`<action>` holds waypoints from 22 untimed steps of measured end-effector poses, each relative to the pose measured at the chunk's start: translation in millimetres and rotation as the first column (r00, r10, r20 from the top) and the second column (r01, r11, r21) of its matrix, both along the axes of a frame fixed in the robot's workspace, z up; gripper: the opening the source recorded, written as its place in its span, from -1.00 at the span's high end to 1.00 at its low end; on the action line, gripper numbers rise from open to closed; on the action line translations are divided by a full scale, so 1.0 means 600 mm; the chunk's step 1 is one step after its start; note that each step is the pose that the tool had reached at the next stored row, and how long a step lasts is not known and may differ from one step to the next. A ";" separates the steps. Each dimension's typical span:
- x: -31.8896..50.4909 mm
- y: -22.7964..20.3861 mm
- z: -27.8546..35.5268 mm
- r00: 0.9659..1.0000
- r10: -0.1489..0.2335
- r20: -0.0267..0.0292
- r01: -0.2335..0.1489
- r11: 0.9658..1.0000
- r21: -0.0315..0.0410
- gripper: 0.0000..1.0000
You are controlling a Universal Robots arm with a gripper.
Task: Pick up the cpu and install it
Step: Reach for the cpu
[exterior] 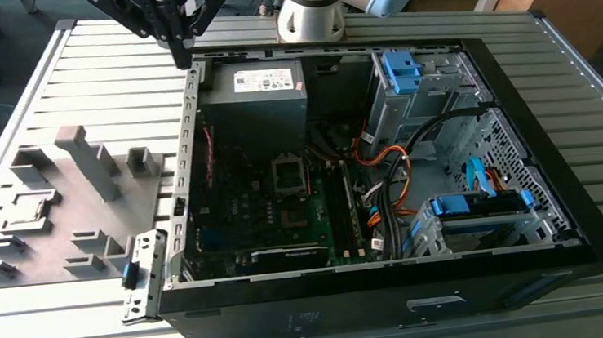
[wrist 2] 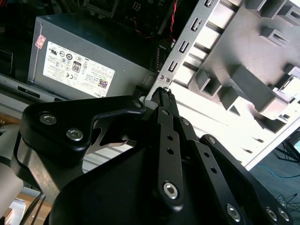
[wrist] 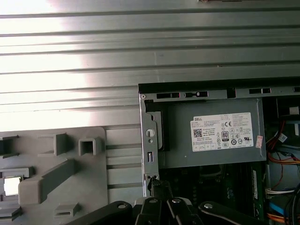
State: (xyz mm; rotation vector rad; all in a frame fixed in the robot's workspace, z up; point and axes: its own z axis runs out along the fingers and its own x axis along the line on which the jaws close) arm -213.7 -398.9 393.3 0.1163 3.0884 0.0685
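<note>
Grey moulded fixture tray (exterior: 75,205), one unit, lies on the slatted metal table (exterior: 31,332) at the exterior view's left. It carries several upright posts and recesses. One square recess near the tray's left edge holds a small flat square piece, which appears to be the cpu (exterior: 34,210). In the first wrist view the same recess shows as a bright reflective patch (wrist: 11,186), so its surface detail cannot be read. The cpu lies well apart from the gripper.

One gripper (exterior: 180,61) hangs at the upper left of the exterior view, directly over the far left corner of the computer case (exterior: 399,287). Its two black fingers are pressed together at the tips with nothing between them. In both wrist views the joined tips (wrist 2: 164,93) (wrist: 158,183) sit just beside the perforated side rail of the case.

One open computer case occupies the centre and right of the exterior view. Inside it, from left to right:
- one grey power supply (exterior: 255,91) with a white label, at the far end, nearest the gripper;
- one processor socket (exterior: 289,174) at mid-board, dark within its frame;
- one black graphics card (exterior: 282,258) at the near edge;
- two blue drive brackets (exterior: 400,66) (exterior: 480,202) on the right.
</note>
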 end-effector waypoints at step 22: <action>-0.064 -0.0001 -0.015 0.999 0.000 0.038 0.000 1.000 0.000 0.79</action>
